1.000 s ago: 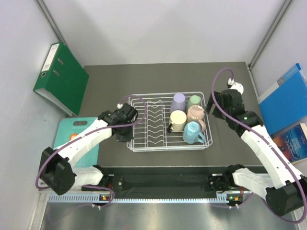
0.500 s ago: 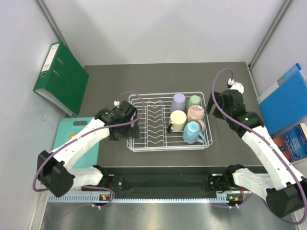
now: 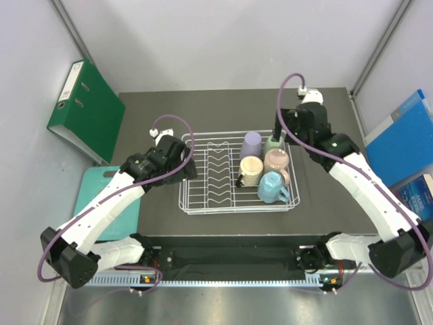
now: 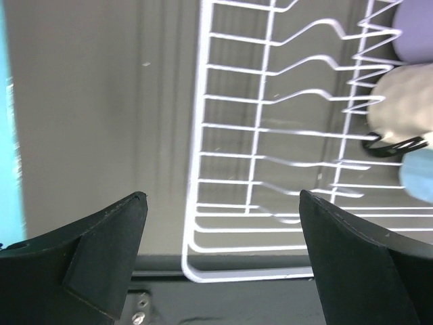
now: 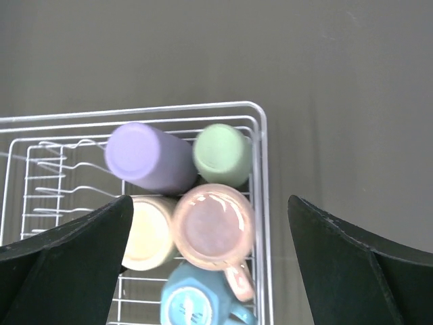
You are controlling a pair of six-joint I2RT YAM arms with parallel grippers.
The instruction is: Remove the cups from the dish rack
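Observation:
The white wire dish rack (image 3: 233, 211) sits mid-table with its cups packed in the right half, bottoms up: lavender (image 3: 251, 144), mint (image 3: 273, 143), pink (image 3: 276, 160), cream (image 3: 251, 169) and blue with a handle (image 3: 272, 187). My right gripper (image 5: 210, 198) hangs open high above them; the pink cup (image 5: 213, 227) lies between its fingers, with the mint cup (image 5: 222, 154) and lavender cup (image 5: 145, 156) just beyond. My left gripper (image 4: 222, 195) is open over the rack's near left corner (image 4: 196, 169), holding nothing. In the top view it stands at the rack's left rim (image 3: 188, 164).
A green binder (image 3: 86, 108) leans at the far left. A teal cutting board (image 3: 95, 193) lies at the table's left edge under the left arm. Blue books (image 3: 406, 142) stand at the right. The upright plate prongs (image 3: 215, 169) fill the rack's left half.
My left gripper has opened and shifted a little away from me along the rack's left rim. The right arm has swung left and farther back, over the rack's far right corner.

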